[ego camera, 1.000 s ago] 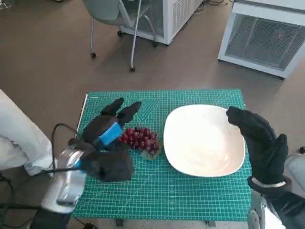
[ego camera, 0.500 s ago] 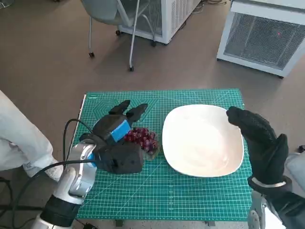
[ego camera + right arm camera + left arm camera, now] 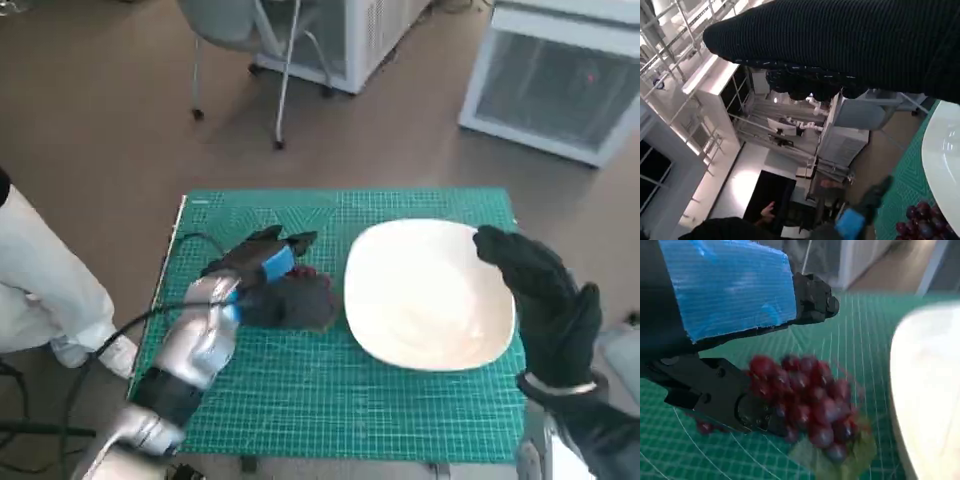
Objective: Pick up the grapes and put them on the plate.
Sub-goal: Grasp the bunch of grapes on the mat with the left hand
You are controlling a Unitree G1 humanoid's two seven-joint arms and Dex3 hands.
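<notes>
- Because the grapes (image 3: 805,400) are a loose cluster on a leaf, a grasp closed on only a few berries could let the rest tear away or be dropped short of the plate (image 3: 430,295).
- Berries could also be crushed if the fingers are clenched hard, or the bunch could be pushed along the green mat (image 3: 330,400) instead of lifted.
- The left hand (image 3: 275,285) is seen spread directly over the grapes; in the wrist view a lower finger touches the cluster's side while an upper one is clear above it, so nothing is grasped yet.
- The grapes lie on the mat just beside the plate's left edge.
- The right hand (image 3: 545,300) is held upright and empty, fingers extended, at the plate's right side.
</notes>
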